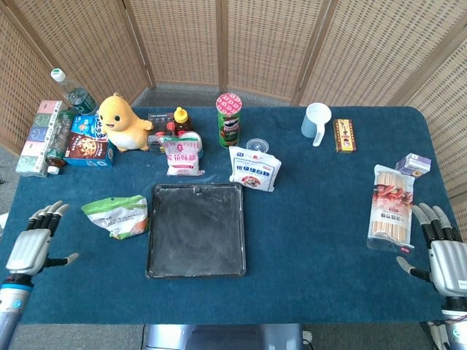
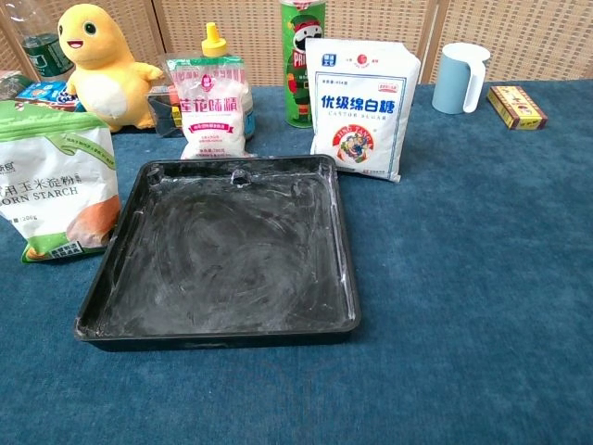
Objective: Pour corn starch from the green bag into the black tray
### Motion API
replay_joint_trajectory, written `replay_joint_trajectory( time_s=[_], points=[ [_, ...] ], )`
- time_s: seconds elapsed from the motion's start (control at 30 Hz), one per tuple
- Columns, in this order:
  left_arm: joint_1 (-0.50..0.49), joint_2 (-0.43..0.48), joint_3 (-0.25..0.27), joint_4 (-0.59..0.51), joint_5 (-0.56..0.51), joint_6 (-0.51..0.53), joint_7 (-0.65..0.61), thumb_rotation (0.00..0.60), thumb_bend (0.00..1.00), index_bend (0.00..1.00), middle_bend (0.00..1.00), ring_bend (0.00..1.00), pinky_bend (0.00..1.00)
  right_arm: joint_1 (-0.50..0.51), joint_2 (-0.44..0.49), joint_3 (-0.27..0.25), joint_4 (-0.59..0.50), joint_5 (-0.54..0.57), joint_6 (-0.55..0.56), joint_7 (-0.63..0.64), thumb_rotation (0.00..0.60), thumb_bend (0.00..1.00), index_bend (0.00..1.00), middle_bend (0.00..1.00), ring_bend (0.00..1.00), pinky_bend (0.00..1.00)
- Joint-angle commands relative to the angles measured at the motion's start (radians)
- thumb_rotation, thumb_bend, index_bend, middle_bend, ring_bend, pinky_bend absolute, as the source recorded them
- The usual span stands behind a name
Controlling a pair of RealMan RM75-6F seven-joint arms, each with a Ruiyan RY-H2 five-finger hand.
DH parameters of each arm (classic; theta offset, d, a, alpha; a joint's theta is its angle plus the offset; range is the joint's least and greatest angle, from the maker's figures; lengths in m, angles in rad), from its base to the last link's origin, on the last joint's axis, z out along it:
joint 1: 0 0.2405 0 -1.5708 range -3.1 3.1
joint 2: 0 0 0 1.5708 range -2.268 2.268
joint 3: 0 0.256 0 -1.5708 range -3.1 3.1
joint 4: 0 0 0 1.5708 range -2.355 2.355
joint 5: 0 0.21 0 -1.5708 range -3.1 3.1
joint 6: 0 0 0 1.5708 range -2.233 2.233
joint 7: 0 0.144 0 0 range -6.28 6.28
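The green corn starch bag (image 1: 115, 216) stands on the blue cloth just left of the black tray (image 1: 195, 230); the chest view shows the bag (image 2: 54, 181) upright beside the tray (image 2: 222, 255), whose floor is smeared with white powder. My left hand (image 1: 31, 247) hovers over the table's near left corner, fingers spread, holding nothing, well left of the bag. At the near right edge my right hand (image 1: 444, 254) is also spread and empty. Neither hand appears in the chest view.
Behind the tray stand a white sugar bag (image 1: 255, 168), a pink-labelled bag (image 1: 182, 154), a chip can (image 1: 228, 120), a sauce bottle (image 1: 180, 120) and a yellow plush toy (image 1: 122, 122). A packet of bamboo sticks lies near the right hand. A blue cup (image 1: 315, 122) is at the back.
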Motion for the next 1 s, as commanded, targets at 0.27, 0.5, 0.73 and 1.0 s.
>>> replay_joint_trajectory(
  time_s=[0.27, 0.5, 0.73, 1.0],
  points=[
    [-0.071, -0.121, -0.023, 0.070, -0.002, -0.080, -0.139, 0.600, 0.03, 0.00, 0.00, 0.00, 0.04, 0.006, 0.010, -0.002, -0.007, 0.013, -0.025, 0.016, 0.600, 0.00, 0.00, 0.00, 0.01, 0.16],
    [-0.105, -0.204, -0.044, 0.135, 0.000, -0.081, -0.186, 0.600, 0.03, 0.00, 0.00, 0.00, 0.04, 0.009, 0.014, -0.005, -0.011, 0.021, -0.042, 0.023, 0.600, 0.00, 0.00, 0.00, 0.01, 0.16],
    [-0.144, -0.249, -0.049, 0.146, -0.027, -0.144, -0.162, 0.600, 0.03, 0.00, 0.00, 0.00, 0.04, 0.012, 0.016, -0.009, -0.016, 0.025, -0.055, 0.025, 0.600, 0.00, 0.00, 0.00, 0.01, 0.16],
    [-0.157, -0.300, -0.067, 0.176, -0.054, -0.142, -0.145, 0.600, 0.11, 0.05, 0.06, 0.07, 0.10, 0.014, 0.021, -0.007, -0.015, 0.034, -0.065, 0.043, 0.600, 0.00, 0.00, 0.00, 0.01, 0.16]
  ],
)
